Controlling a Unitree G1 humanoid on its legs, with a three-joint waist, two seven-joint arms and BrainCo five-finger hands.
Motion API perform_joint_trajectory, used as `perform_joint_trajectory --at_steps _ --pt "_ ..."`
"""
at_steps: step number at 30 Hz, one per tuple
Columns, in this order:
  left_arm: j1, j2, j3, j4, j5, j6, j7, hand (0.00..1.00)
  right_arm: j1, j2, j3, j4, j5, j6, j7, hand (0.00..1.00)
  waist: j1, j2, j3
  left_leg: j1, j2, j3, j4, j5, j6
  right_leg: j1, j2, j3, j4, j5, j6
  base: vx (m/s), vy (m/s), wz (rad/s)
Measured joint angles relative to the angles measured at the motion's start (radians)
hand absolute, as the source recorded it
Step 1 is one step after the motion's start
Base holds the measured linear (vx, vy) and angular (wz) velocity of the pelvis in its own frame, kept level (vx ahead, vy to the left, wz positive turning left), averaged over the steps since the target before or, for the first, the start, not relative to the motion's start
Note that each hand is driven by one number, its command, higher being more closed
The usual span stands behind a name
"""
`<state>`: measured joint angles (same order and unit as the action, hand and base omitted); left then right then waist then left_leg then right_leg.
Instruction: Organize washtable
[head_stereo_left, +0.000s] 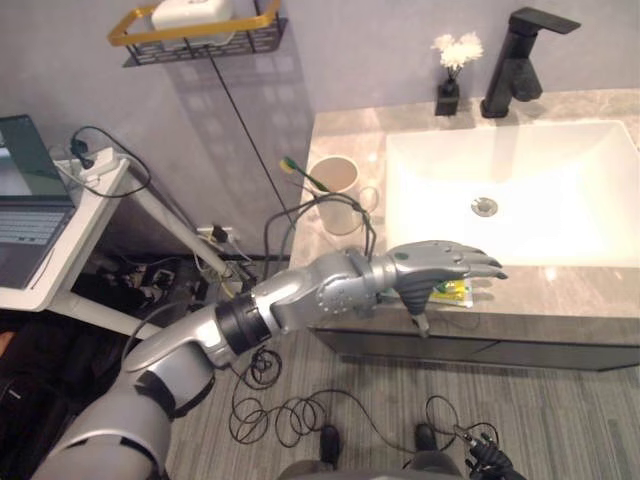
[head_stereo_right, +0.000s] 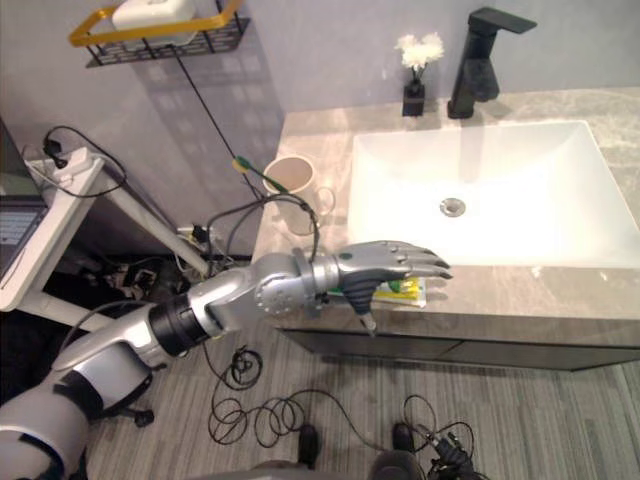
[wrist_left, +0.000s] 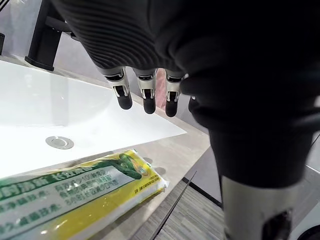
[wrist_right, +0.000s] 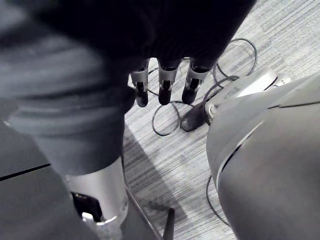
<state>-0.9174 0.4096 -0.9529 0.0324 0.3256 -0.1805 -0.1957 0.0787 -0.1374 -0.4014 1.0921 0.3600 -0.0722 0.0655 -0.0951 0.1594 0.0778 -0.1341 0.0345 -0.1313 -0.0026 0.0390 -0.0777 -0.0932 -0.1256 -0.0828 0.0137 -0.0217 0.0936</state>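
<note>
Thing to move: the flat yellow and green plastic packet (head_stereo_left: 457, 291) lies on the grey stone counter (head_stereo_left: 580, 290), on the thin strip in front of the white sink (head_stereo_left: 520, 190).
Left hand: the left hand (head_stereo_left: 435, 267) hangs right over the packet. Its fingers (wrist_left: 148, 97) are straight and loose, and it holds nothing.
Which way: the packet is just under the palm, so I think the hand must go down.
Long side: it runs along the sink's front rim, the same way the fingers point.
Right hand: the right hand (wrist_right: 164, 85) hangs over the grey floor (wrist_right: 165, 165), loose and empty. The left hand is nearer.
Room: the counter's front edge is just beside the packet, so a push away from the sink could drop it. The cream cup (head_stereo_left: 335, 180) left of the sink stands well apart.
</note>
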Motion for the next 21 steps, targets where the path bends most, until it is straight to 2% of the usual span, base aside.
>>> perform_joint_trajectory --at_steps 8,15,21 --pt "-0.025 0.048 0.002 -0.057 -0.004 0.002 -0.001 0.00 -0.001 -0.002 0.033 -0.019 0.001 -0.007 0.001 0.00 0.001 0.003 0.000 0.004 -0.001 -0.001 0.002 0.001 0.001 0.004 0.000 -0.001 0.000 0.011 -0.001 0.00 0.003 0.01" --pt "-0.025 0.087 0.026 -0.063 -0.003 0.009 0.000 0.00 0.000 -0.008 0.050 -0.019 0.001 -0.007 0.004 0.00 0.003 0.021 0.001 0.010 -0.002 -0.006 0.008 0.001 0.001 0.022 -0.002 -0.010 -0.008 0.012 -0.002 -0.01 0.010 0.02" --pt "-0.021 0.129 0.057 -0.062 0.003 0.019 0.000 0.00 0.000 -0.014 0.068 -0.017 0.000 -0.007 0.005 0.00 0.012 0.026 0.003 0.010 -0.004 -0.006 0.009 0.008 0.010 0.042 -0.002 -0.026 -0.045 0.004 -0.003 -0.04 0.005 0.00"
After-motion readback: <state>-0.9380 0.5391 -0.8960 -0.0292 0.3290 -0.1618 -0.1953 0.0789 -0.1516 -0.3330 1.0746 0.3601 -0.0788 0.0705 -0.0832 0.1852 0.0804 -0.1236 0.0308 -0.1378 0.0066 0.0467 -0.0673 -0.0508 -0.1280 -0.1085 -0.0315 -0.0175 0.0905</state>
